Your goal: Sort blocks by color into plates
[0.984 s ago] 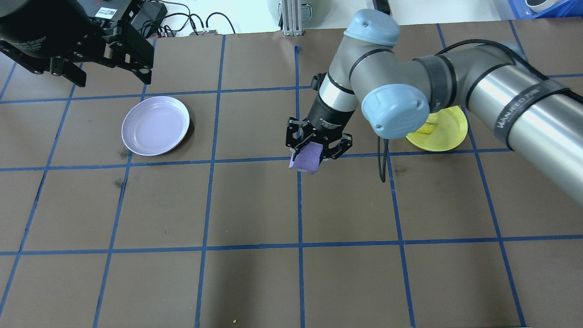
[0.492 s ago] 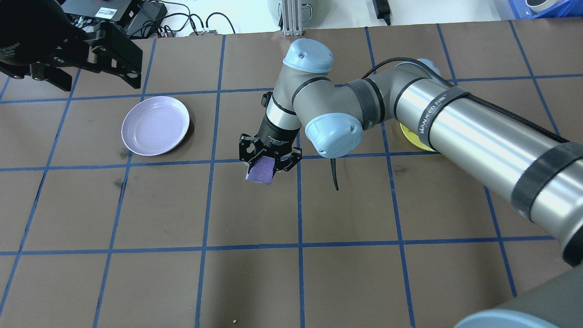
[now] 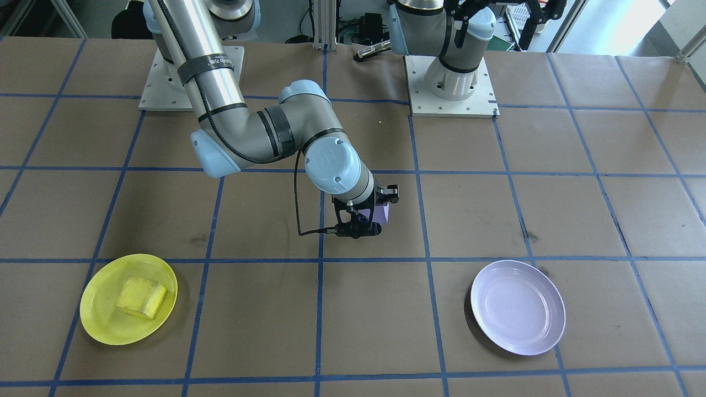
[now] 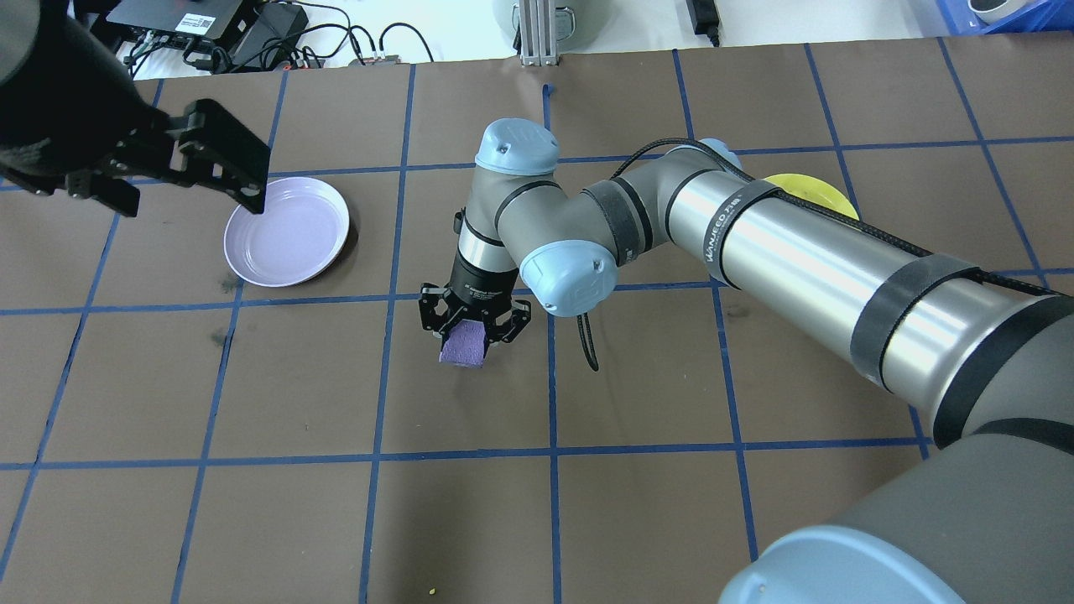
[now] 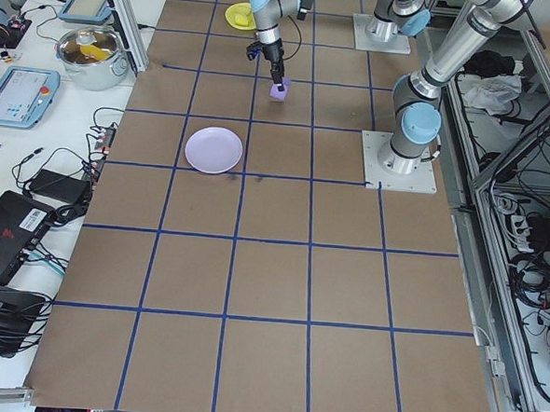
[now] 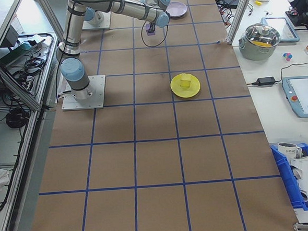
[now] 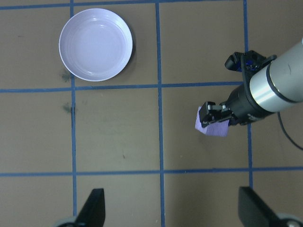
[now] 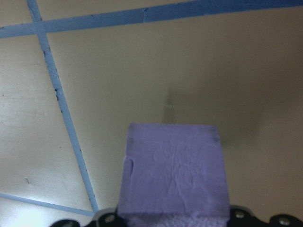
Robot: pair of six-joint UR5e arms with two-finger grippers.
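The right gripper was clamped on the lavender purple block, held above the brown table between the two plates, nearer the lavender plate. The block hung below the fingertips with its long axis pointing down. The yellow block lay in the yellow plate. The left gripper hovered spread wide and empty beside the lavender plate.

The brown table carries 2 plates, lavender and yellow.
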